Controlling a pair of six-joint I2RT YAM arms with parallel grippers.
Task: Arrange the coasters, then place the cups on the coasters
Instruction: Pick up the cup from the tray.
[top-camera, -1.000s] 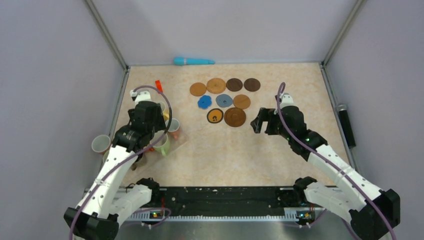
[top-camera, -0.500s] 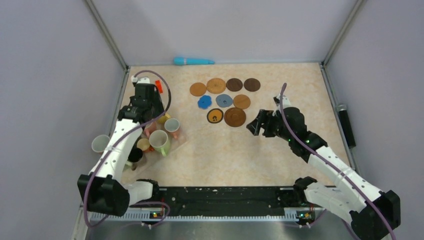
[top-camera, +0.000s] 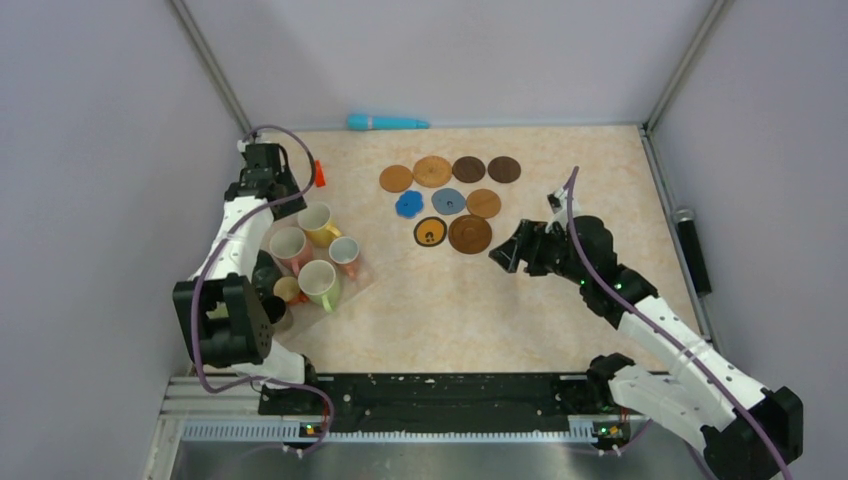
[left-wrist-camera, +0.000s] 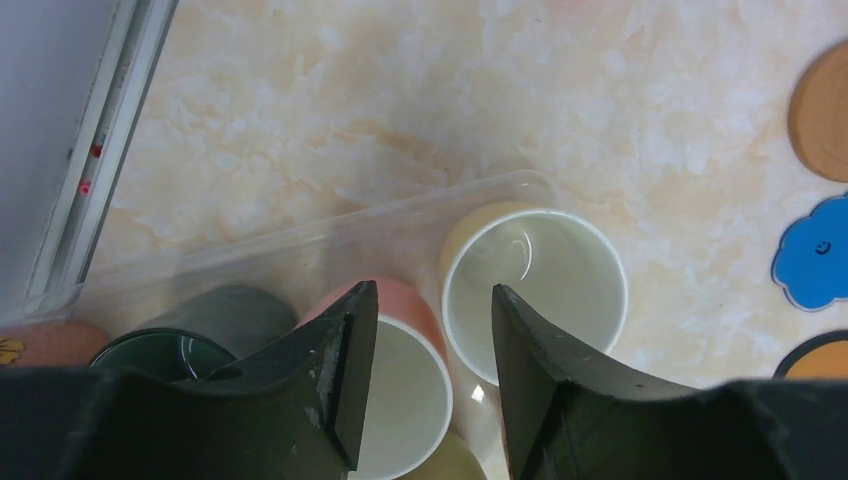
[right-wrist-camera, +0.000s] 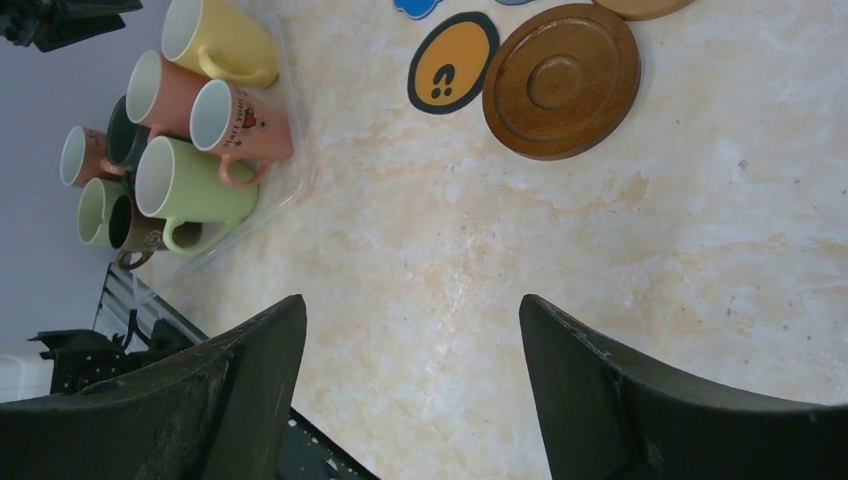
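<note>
Several coasters lie in three rows at the back centre, among them a large tan one (top-camera: 433, 170), a blue scalloped one (top-camera: 408, 204), a black-rimmed orange one (top-camera: 430, 231) and a large brown one (top-camera: 469, 234). The cups crowd a clear tray (left-wrist-camera: 330, 225) at the left: yellow (top-camera: 318, 222), pink (top-camera: 289, 245), green (top-camera: 320, 283). My left gripper (top-camera: 265, 178) hangs open above the touching yellow cup (left-wrist-camera: 535, 290) and pink cup (left-wrist-camera: 405, 385), holding nothing. My right gripper (top-camera: 503, 250) is open and empty over bare table, near the brown coaster (right-wrist-camera: 560, 80).
A teal pen-like object (top-camera: 388, 123) lies against the back wall. A small red block (top-camera: 319, 172) sits beside the left wrist. A dark cup (left-wrist-camera: 200, 325) stands in the tray's left part. A black cylinder (top-camera: 690, 250) rests on the right rail.
My left arm has swung back and left, uncovering the cups, and its jaws have narrowed. My right gripper has crept a little left and nearer and closed slightly.
</note>
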